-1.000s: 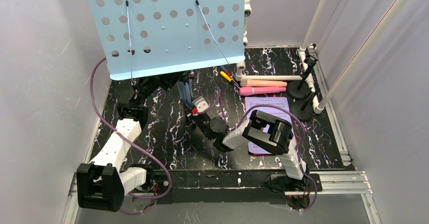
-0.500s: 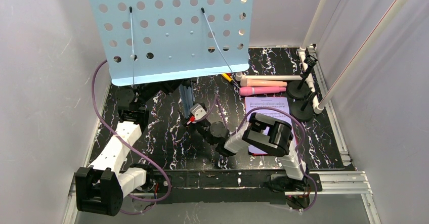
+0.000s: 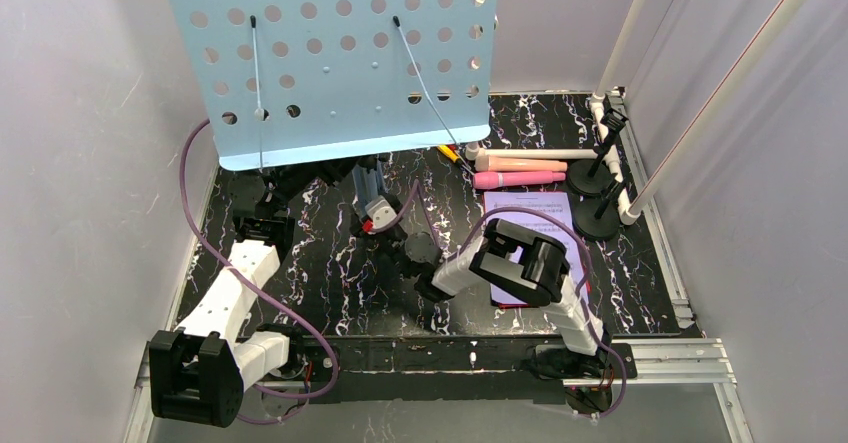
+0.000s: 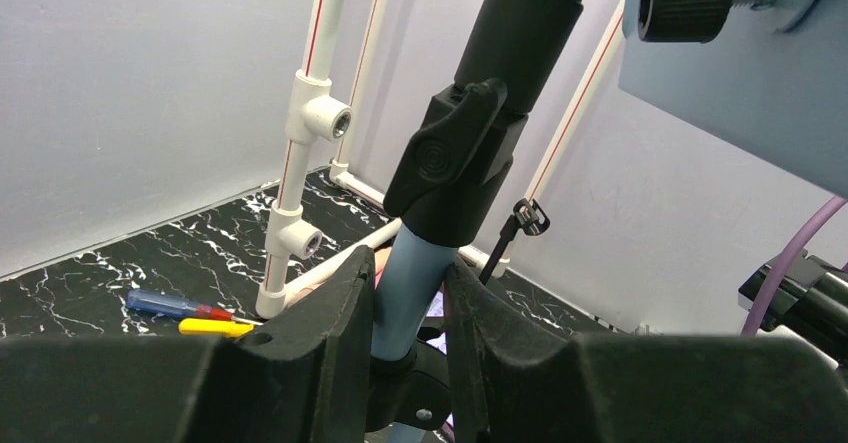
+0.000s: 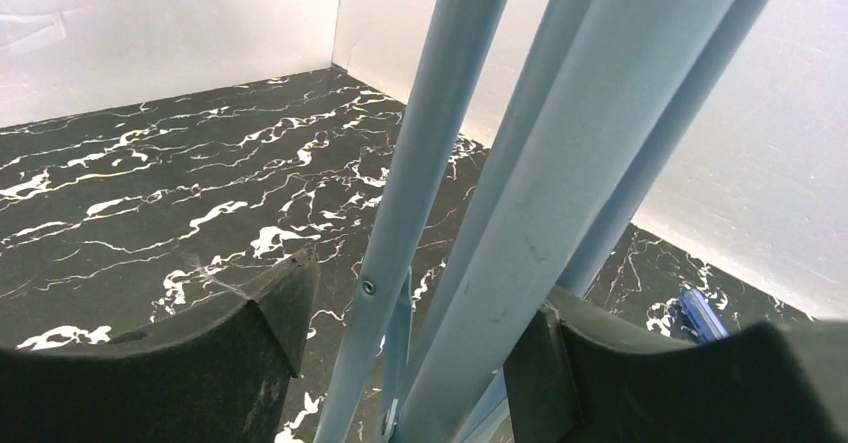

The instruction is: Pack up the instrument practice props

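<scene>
The pale-blue perforated music rack (image 3: 330, 53) stands tilted at the back left on its pole (image 4: 410, 283). My left gripper (image 4: 408, 308) is shut on that pole just below its black clamp collar (image 4: 460, 153); in the top view it (image 3: 285, 178) is partly hidden under the rack. My right gripper (image 5: 420, 293) is open with its jaws around the folded tripod legs (image 5: 500, 193). Its right finger touches a leg and its left finger stands apart. The pink microphone (image 3: 518, 179), the beige microphone (image 3: 520, 163), two black holders (image 3: 590, 173) and the lavender page (image 3: 530, 211) on a red page (image 3: 515, 305) lie at the right.
A white PVC pipe frame (image 3: 530, 152) runs along the back and right side, its upright (image 4: 300, 163) close behind the pole. A yellow and a blue screwdriver (image 4: 190, 308) lie near it. Grey walls enclose the black marbled floor (image 3: 330, 273). A purple cable (image 3: 195, 203) loops at the left.
My right gripper has moved left and back onto the tripod legs. The rack has shifted and tilted a little. My left gripper keeps its hold on the pole.
</scene>
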Motion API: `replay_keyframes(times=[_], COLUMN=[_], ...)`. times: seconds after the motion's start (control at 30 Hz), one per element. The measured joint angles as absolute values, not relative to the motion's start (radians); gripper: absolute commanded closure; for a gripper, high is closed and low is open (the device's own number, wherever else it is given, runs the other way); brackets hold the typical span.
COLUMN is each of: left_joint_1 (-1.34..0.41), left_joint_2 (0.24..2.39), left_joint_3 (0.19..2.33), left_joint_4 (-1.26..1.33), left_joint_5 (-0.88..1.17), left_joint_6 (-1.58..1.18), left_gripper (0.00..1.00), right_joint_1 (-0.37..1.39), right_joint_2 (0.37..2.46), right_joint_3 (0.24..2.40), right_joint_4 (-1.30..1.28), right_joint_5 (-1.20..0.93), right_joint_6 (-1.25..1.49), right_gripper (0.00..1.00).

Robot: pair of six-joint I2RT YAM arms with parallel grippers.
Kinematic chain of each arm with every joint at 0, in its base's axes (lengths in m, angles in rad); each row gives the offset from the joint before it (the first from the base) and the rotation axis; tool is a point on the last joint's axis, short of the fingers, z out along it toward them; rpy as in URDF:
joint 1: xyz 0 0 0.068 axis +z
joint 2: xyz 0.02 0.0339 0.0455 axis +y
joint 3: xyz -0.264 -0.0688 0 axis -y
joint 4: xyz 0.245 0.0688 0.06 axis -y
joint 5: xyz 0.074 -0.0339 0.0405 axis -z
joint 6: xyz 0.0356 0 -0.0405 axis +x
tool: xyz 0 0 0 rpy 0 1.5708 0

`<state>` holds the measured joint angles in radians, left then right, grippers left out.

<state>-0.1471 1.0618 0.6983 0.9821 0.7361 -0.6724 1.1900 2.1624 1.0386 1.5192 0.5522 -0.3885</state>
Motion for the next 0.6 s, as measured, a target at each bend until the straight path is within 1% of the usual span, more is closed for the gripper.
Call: replay_keyframes(times=[0.03, 0.13, 0.3, 0.47, 0.6], left_joint_1=[-0.147, -0.147, -0.144, -0.146, -0.161], left_joint_2=[1.062, 1.062, 1.062, 1.042, 1.023], left_joint_3=[0.698, 0.698, 0.698, 0.698, 0.698], left_joint_4=[0.982, 0.98, 0.974, 0.936, 0.898], left_joint_5=[0.736, 0.731, 0.72, 0.731, 0.722], left_joint_6=[-0.672, -0.672, -0.669, -0.673, -0.68], left_gripper=[1.0, 1.0, 1.0, 1.0, 1.0], right_joint_1=[1.187, 1.178, 1.15, 1.133, 1.124], right_joint_2=[2.162, 2.162, 2.153, 2.099, 2.037], right_joint_3=[1.039, 1.038, 1.015, 0.935, 0.856], right_joint_4=[1.52, 1.521, 1.54, 1.544, 1.535], right_joint_5=[0.549, 0.534, 0.493, 0.471, 0.438], right_joint_6=[-0.391, -0.396, -0.361, -0.285, -0.272], right_gripper=[0.34, 0.47, 0.73, 0.98, 0.99])
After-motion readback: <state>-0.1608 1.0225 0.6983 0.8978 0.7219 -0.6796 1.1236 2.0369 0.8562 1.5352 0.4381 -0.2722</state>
